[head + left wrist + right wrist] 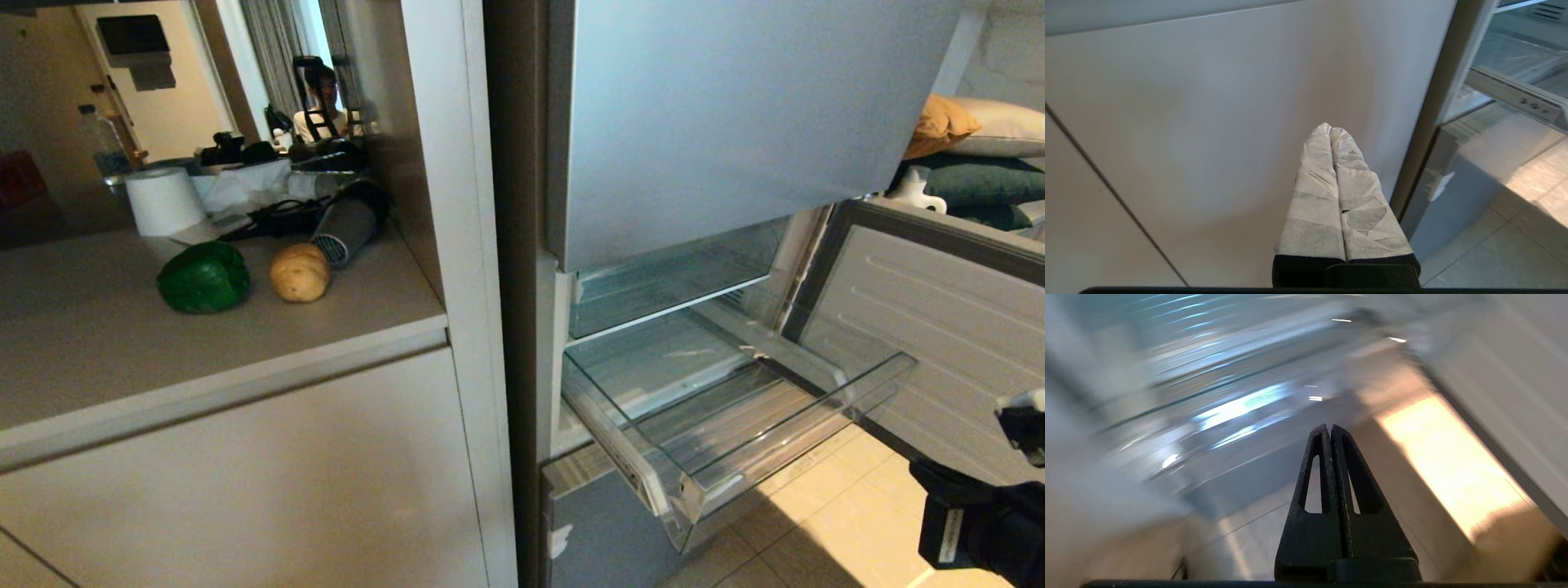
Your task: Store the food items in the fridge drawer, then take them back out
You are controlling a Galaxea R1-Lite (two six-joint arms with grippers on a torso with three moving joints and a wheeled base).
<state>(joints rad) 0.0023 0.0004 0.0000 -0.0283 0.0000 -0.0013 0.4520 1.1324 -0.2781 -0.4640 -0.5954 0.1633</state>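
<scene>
A glossy dark-green bell pepper (pixel 203 278) and a tan potato (pixel 300 273) lie side by side on the counter at the left. The clear fridge drawer (pixel 718 433) stands pulled out below the silver-grey door, and nothing lies in it. My right arm (pixel 980 523) shows at the lower right corner, to the right of the drawer. In its wrist view the right gripper (pixel 1329 428) is shut with nothing between its black fingers, pointing toward the blurred drawer (pixel 1241 404) over the floor. My left gripper (pixel 1329 130), its fingers wrapped in white, is shut and empty before the cabinet front.
A white paper roll (pixel 165 201) and a grey hair dryer (pixel 344 229) sit behind the food on the counter (pixel 122 351). The lower fridge door (pixel 939 327) hangs open at the right. A flat-fronted clear drawer (pixel 669 282) sits above the pulled-out one. A person shows far behind.
</scene>
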